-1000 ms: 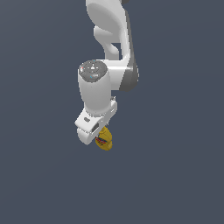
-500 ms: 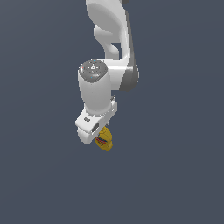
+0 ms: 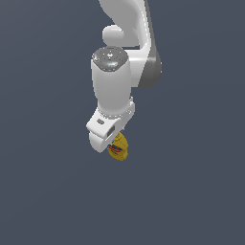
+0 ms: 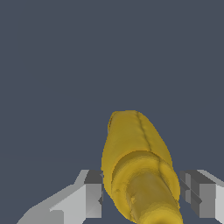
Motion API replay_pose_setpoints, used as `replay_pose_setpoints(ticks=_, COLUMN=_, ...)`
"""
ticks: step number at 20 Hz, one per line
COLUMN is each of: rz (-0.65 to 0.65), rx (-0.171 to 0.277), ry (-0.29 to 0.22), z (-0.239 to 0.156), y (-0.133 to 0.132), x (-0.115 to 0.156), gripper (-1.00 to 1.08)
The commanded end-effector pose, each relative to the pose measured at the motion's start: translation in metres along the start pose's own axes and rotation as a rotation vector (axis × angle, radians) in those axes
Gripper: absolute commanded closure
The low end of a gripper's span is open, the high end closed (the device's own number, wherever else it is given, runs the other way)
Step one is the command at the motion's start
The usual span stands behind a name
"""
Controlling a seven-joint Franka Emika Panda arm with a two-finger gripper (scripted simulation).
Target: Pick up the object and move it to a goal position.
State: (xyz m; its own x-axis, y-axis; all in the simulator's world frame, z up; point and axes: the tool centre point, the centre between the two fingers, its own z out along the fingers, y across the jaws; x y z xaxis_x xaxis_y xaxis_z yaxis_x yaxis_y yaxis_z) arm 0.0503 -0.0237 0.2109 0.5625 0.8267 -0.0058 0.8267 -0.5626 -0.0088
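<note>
Yellow and smooth, the bottle [image 3: 118,146] peeks out just under the white claw [image 3: 113,143] in the exterior view. A bit of blue and red label shows. The claw hides its fingers there.

In the wrist view, the bottle [image 4: 138,168] sits between the two grey fingers [image 4: 93,192], cap end close to the camera. Both fingers touch it. I think the claw is closed on it, squeezing its narrow sides.
</note>
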Motion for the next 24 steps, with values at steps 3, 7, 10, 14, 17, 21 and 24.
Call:
replay_pose_setpoints(ticks=3, rz=-0.001, rx=-0.009, ry=0.005, z=-0.044, y=-0.009, x=0.017, gripper=1.08)
replay_pose_setpoints(ticks=7, rz=-0.001, rx=-0.009, ry=0.005, z=-0.084, y=-0.020, x=0.032, gripper=1.08)
replay_pose_setpoints(ticks=10, rz=-0.001, rx=-0.009, ry=0.005, z=-0.114, y=-0.028, x=0.044, gripper=1.08)
replay_pose_setpoints(ticks=14, rz=-0.001, rx=-0.009, ry=0.005, z=-0.154, y=-0.039, x=0.060, gripper=1.08)
replay_pose_setpoints(ticks=17, rz=-0.001, rx=-0.009, ry=0.005, z=-0.181, y=-0.046, x=0.072, gripper=1.08)
replay_pose_setpoints(ticks=21, rz=0.000, rx=-0.009, ry=0.005, z=-0.211, y=-0.053, x=0.084, gripper=1.08)
replay_pose_setpoints(ticks=24, rz=0.000, rx=-0.009, ry=0.005, z=-0.230, y=-0.057, x=0.092, gripper=1.08)
